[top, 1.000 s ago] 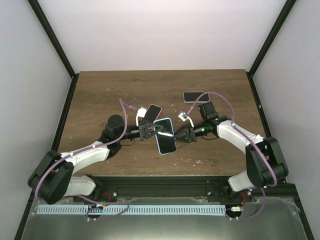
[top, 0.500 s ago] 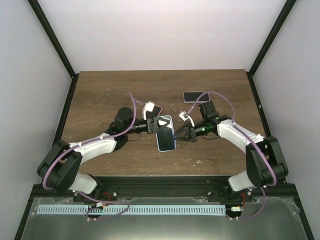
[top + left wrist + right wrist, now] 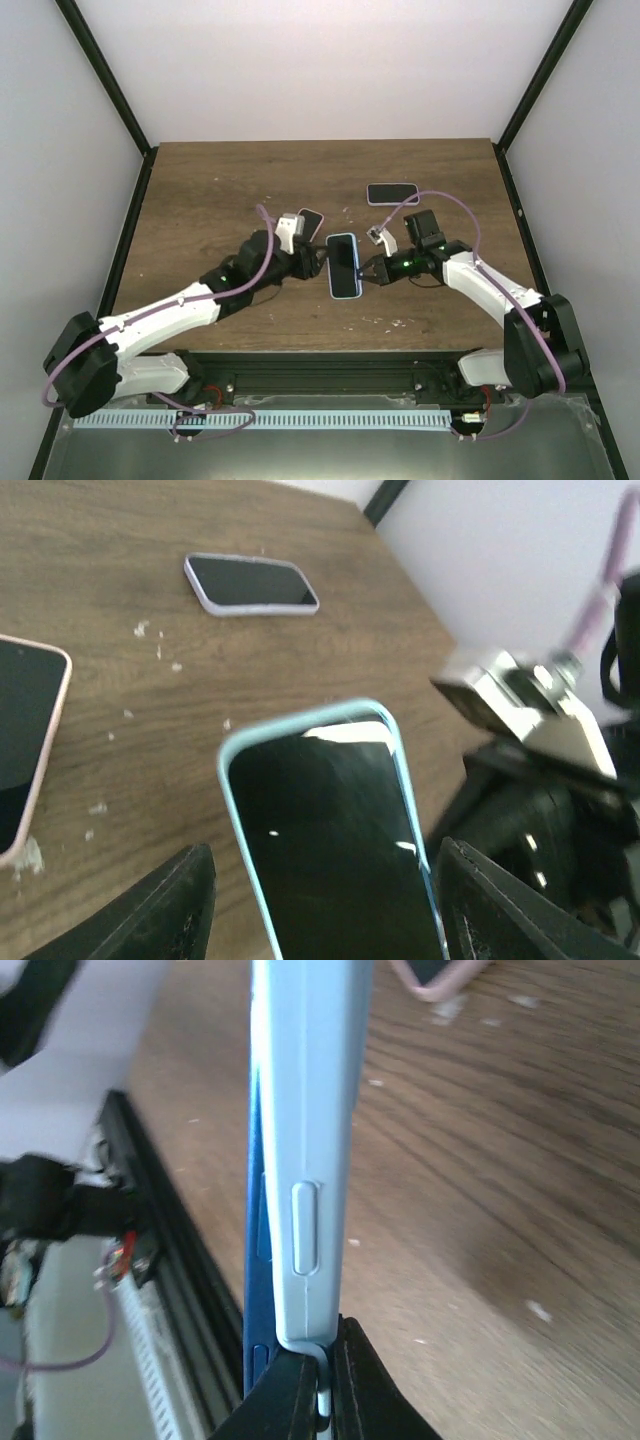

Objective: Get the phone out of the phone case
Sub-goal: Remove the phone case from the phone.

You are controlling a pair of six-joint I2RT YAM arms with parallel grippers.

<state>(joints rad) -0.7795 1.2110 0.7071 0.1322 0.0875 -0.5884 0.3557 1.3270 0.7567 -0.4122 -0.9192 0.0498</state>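
The phone (image 3: pixel 343 264) in its light-blue phone case (image 3: pixel 236 763) hangs above the table's middle, screen facing the left wrist camera. My right gripper (image 3: pixel 367 272) is shut on the case's rim (image 3: pixel 322 1358), pinching a thin lip of it between the fingers (image 3: pixel 292 1397). Along the case's side (image 3: pixel 310 1140) a dark blue phone edge (image 3: pixel 253 1290) shows. My left gripper (image 3: pixel 330 905) is open, with its fingertips (image 3: pixel 175 905) standing on either side of the phone's lower end. In the top view the left gripper (image 3: pixel 313 262) sits just left of the phone.
A phone in a pink case (image 3: pixel 309 222) lies on the wood just behind the left gripper, also at the left in the wrist view (image 3: pixel 22 740). A phone in a lilac case (image 3: pixel 392 192) lies farther back right. The black frame rail (image 3: pixel 320 365) runs along the near edge.
The left gripper has let go of the phone and opened while its arm swung round. The right gripper has shut on the case's rim. The phone now stands straighter and farther right.
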